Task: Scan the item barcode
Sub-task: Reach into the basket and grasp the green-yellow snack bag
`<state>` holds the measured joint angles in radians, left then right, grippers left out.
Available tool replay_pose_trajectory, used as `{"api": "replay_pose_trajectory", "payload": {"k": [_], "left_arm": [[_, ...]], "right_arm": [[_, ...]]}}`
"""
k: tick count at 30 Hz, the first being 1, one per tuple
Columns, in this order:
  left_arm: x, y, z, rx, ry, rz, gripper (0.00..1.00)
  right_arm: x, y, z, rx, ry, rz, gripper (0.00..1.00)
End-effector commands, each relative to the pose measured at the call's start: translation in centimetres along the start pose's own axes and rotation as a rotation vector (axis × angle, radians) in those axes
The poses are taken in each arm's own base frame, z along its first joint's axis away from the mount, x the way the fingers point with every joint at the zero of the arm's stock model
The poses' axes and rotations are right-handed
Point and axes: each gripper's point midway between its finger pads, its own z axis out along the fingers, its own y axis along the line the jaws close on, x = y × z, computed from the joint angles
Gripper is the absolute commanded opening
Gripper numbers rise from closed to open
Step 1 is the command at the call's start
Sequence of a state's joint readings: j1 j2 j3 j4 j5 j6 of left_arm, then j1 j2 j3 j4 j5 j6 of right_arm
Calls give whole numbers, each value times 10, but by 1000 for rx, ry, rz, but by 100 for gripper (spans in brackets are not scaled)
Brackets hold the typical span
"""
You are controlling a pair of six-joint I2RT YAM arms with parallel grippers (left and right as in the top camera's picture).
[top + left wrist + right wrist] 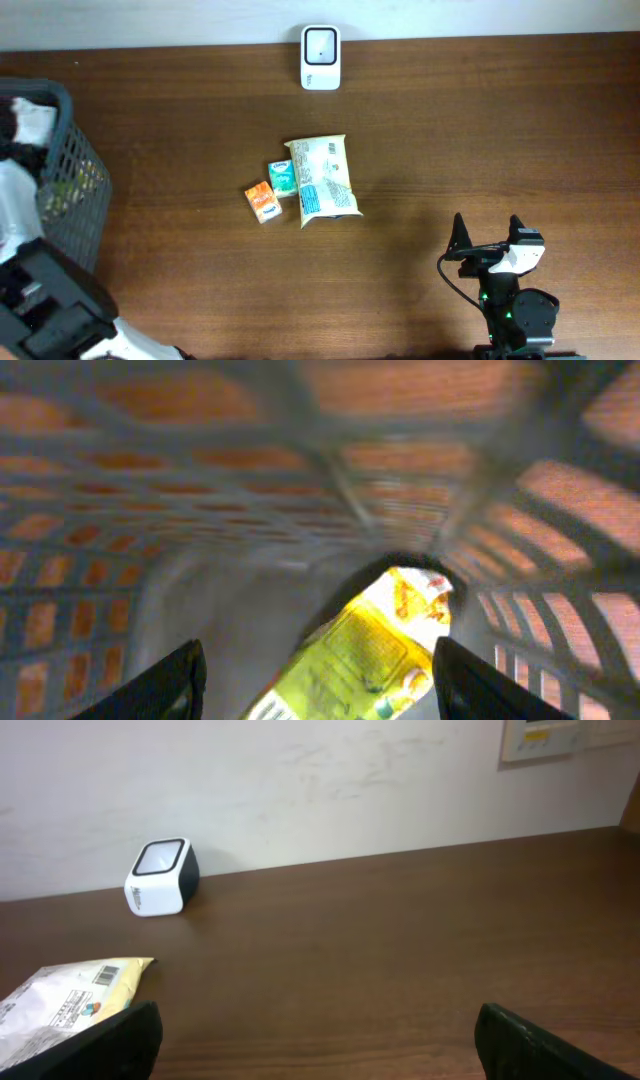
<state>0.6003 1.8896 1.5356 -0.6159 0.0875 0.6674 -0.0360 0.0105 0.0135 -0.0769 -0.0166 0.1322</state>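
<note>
Closest to the overhead lens is the left arm (50, 300), bent over the grey basket (75, 160) at the table's edge, apparently so it can drop something in. Mid-table lies the pale snack bag (322, 178), print side up. Its long axis runs toward the white scanner (321, 57) at the far edge, leaning slightly. A teal box (283, 178) sits against its basket-side edge, with an orange box (262, 201) just beside that. I'd guess the bag is next for scanning.

The left wrist view is blurred. It shows the left gripper (315, 655) inside the basket, jaws spread and clamping nothing, with a yellow packet (360, 660) lying below.

From the right wrist, the right gripper (318, 1020) waits raised, jaws wide and empty. It faces the far wall, the scanner off to the left, and a barcode (103, 975) shows face-up on the bag.
</note>
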Motion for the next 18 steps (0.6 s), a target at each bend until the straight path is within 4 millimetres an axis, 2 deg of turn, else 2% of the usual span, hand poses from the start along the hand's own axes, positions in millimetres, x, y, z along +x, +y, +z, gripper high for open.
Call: {"api": "replay_pose_trajectory", "payload": {"k": [1, 8, 10, 13, 15, 18], "left_arm": [[-4, -31, 35, -9, 93, 235, 72], [25, -55, 76, 72, 186, 246, 70], [40, -70, 92, 137, 221, 243, 70], [48, -73, 94, 154, 246, 235, 62], [48, -65, 94, 111, 252, 24, 54], [32, -50, 80, 64, 241, -229, 52]], "right_arm": [[2, -3, 0, 13, 1, 3, 99], [2, -3, 0, 13, 1, 3, 99], [2, -3, 0, 13, 0, 3, 99], [2, -3, 0, 13, 1, 3, 99], [2, -3, 0, 13, 1, 3, 99], [2, -3, 0, 13, 1, 3, 99]]}}
